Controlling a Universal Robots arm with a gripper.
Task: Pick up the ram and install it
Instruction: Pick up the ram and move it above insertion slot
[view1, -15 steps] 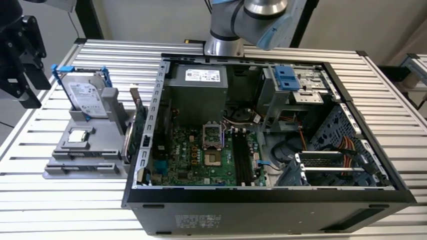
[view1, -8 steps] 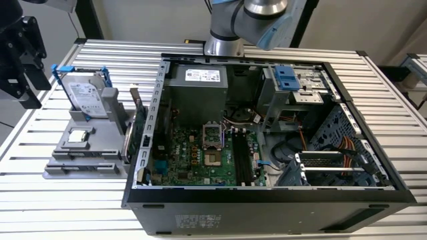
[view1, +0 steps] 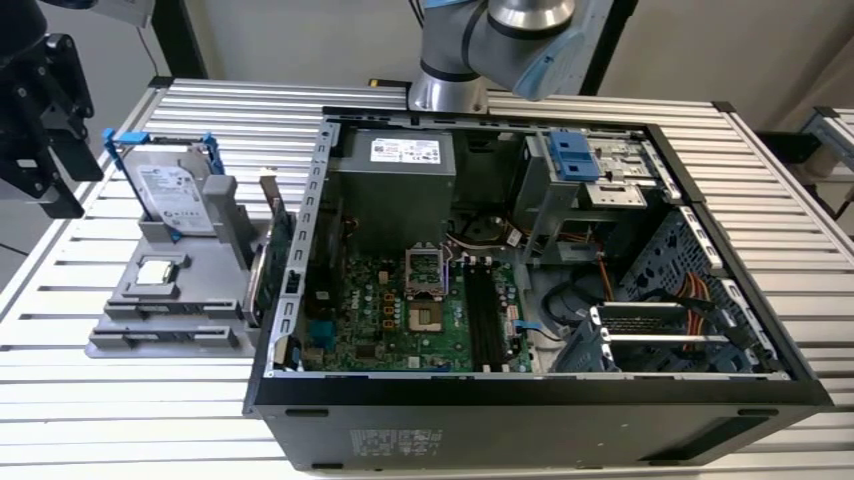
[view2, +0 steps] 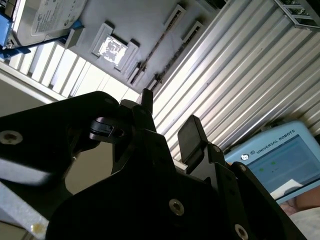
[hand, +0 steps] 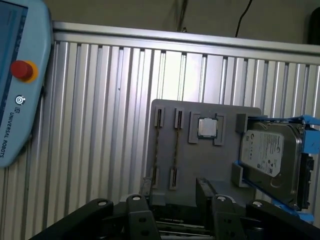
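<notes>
Pincer (view2: 168, 114): black, two fingers (view2: 191, 134) apart, nothing between them, touching nothing. In the exterior view it hangs raised over the surface's edge at the exterior view's left, clear of everything lying there.

Closest thing below it is a flat grey plastic holder tray (hand: 200, 165), which lies on the slatted aluminium surface (hand: 100, 125) near that same edge. Both wrist views look onto this tray.

The ram (hand: 176, 147) is not picked up. It's a long, narrow dark stick standing on edge in clip slots at one end of the tray. A second stick like it (hand: 156, 147) sits just beside, parallel. Both are seen edge-on, so this is probably the ram, but chips and label can't be made out.

Same tray, moving along:
- Square silver processor chip (hand: 208, 128) in a pocket mid-tray, just beside the sticks.
- Silver hard drive in a blue frame (hand: 267, 155), propped up on edge at the tray's other end.

Light-blue control pendant with a red button (hand: 20, 125) sits at the surface's edge, well apart from the tray.

Further out, in the exterior view:
- Open black computer case (view1: 534, 400) lies on its side mid-surface, with the green motherboard (view1: 387, 330) exposed.
- Green card with a metal bracket (view1: 276, 260) stands on edge between tray and case.
- Grey-and-blue arm joint (view1: 461, 60) rises at the surface's far edge behind the case.
</notes>
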